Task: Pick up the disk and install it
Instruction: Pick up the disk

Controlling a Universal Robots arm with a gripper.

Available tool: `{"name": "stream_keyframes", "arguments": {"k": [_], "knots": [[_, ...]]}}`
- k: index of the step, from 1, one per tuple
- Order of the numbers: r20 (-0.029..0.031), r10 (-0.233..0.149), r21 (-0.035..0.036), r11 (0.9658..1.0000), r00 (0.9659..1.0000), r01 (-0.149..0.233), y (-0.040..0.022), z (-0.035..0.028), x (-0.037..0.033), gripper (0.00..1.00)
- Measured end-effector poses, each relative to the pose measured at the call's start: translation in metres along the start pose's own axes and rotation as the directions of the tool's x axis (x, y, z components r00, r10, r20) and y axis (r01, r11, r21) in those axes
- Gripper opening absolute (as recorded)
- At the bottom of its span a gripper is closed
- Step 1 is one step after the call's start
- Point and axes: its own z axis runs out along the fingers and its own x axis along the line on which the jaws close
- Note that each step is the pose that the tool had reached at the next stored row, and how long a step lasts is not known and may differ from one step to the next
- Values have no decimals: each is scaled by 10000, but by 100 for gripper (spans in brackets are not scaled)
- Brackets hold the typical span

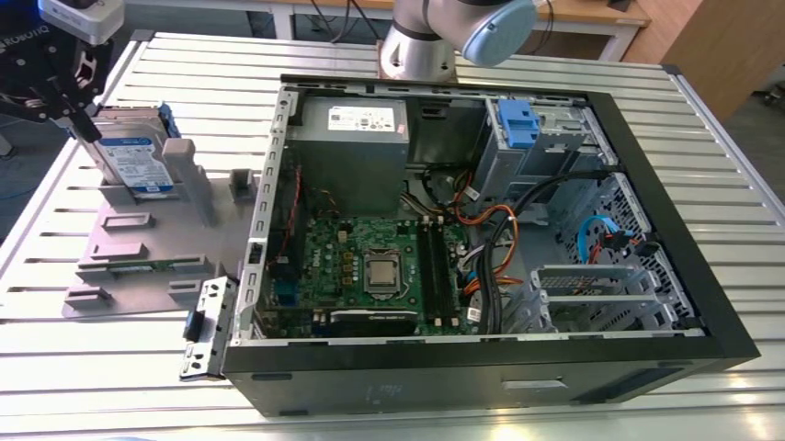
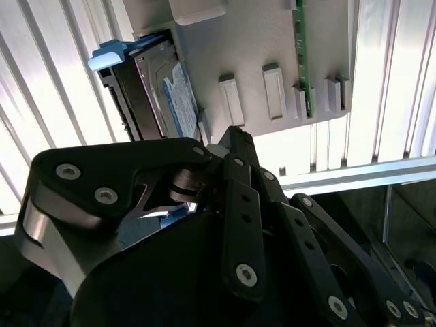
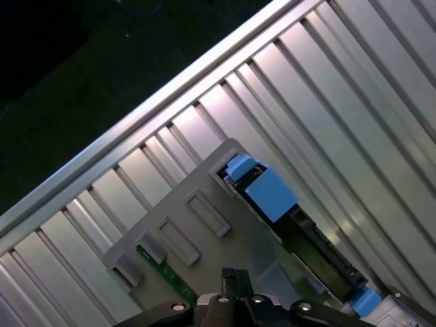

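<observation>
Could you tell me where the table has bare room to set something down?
Bare slats: near edge by the gray tray, beside the loose bracket; and the strip at the exterior view's right of the computer case. Crowded: the tray, with disk and hand, and the case's inside.

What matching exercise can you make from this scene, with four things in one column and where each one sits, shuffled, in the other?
Things:
1. disk
2. gripper
3. power supply
4. motherboard

Places:
A. flat on the bottom of the open case
B. standing on edge in the grey holder plate
C. close over the disk, at the exterior view's left
D. in a far corner of that case

Pairs: 1-B, 2-C, 3-D, 4-A
</observation>
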Motion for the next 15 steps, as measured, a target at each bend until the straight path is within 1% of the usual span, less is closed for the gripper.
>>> {"name": "stream_keyframes", "arguments": {"k": [7, 15], "knots": [[13, -459, -7, 9989, 9989, 459, 0, 0, 0, 11], [30, -987, -15, 9951, 9951, 987, 0, 0, 0, 11]]}}
